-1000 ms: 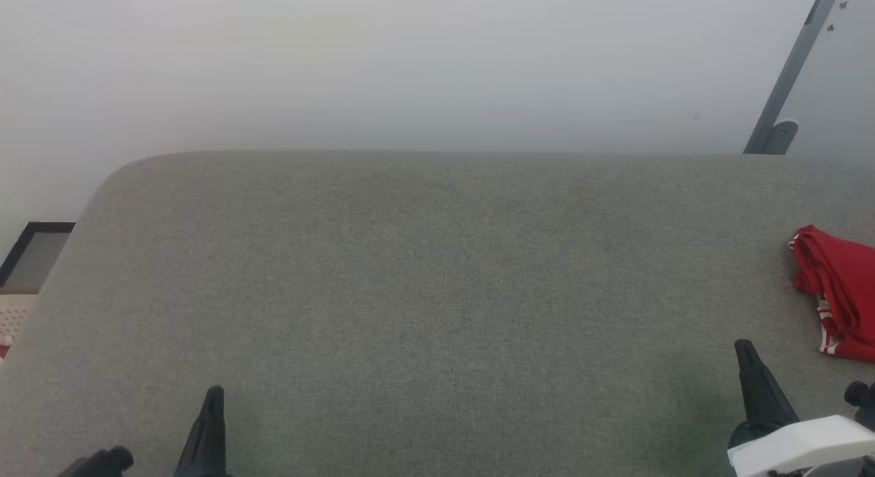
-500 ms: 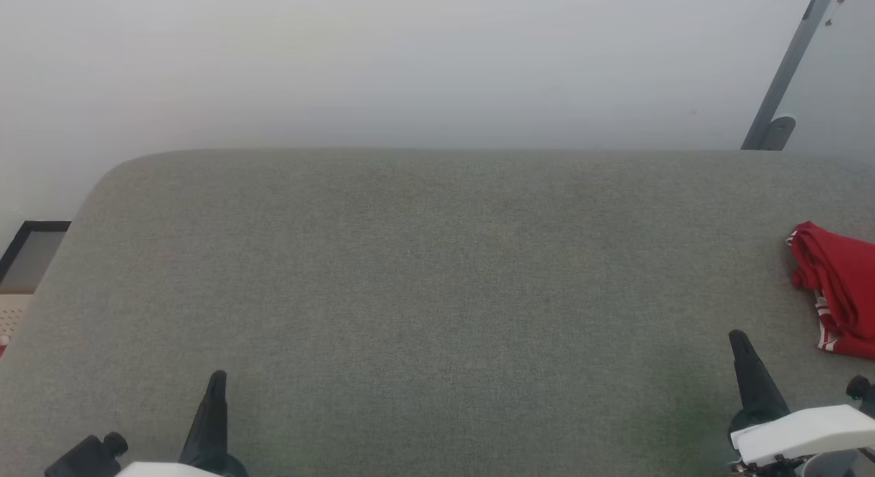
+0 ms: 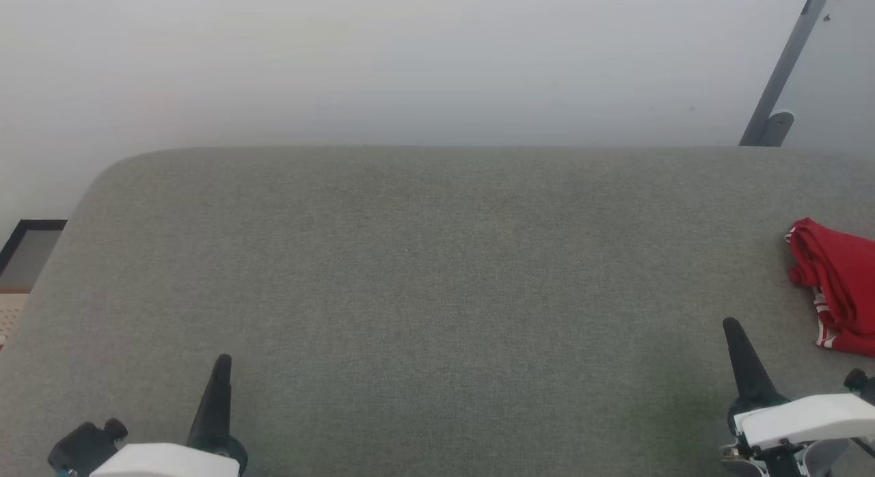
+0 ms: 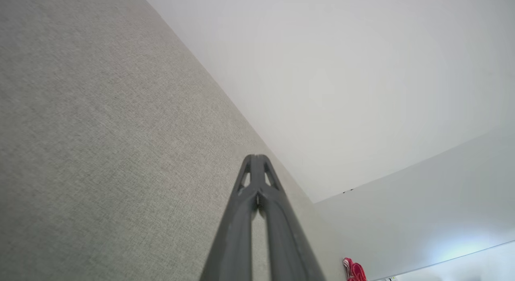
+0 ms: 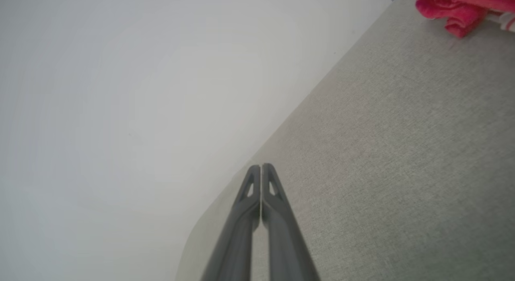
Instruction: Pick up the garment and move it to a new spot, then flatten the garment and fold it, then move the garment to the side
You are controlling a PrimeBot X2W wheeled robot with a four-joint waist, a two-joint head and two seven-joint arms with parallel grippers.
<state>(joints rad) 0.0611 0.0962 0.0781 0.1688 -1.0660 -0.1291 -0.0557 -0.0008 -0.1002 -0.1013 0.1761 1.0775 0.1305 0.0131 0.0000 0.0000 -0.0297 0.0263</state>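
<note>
One soft, bright-red shirt with red-and-white striped trim [image 3: 835, 285] lies in a bunched heap at the far right side of the flat grey cloth-covered counter [image 3: 437, 272]. It runs off the edge of the head view, so part of it is hidden.

The right tool [image 5: 261, 170] is near the shirt but not touching it. Its two long dark fingers are pressed together with nothing between them. The left tool [image 4: 257, 162] is well apart from the shirt, and its fingers are pressed together too, holding nothing.

I think the shirt is light and floppy. It will sag and hang down when lifted, and it will not break. A good place to grab looks like the thick rolled fold on the side facing the right tool, where there is lots of cloth to pinch. That tool must open first. Pinching only one thin layer could let the shirt slip out.
</note>
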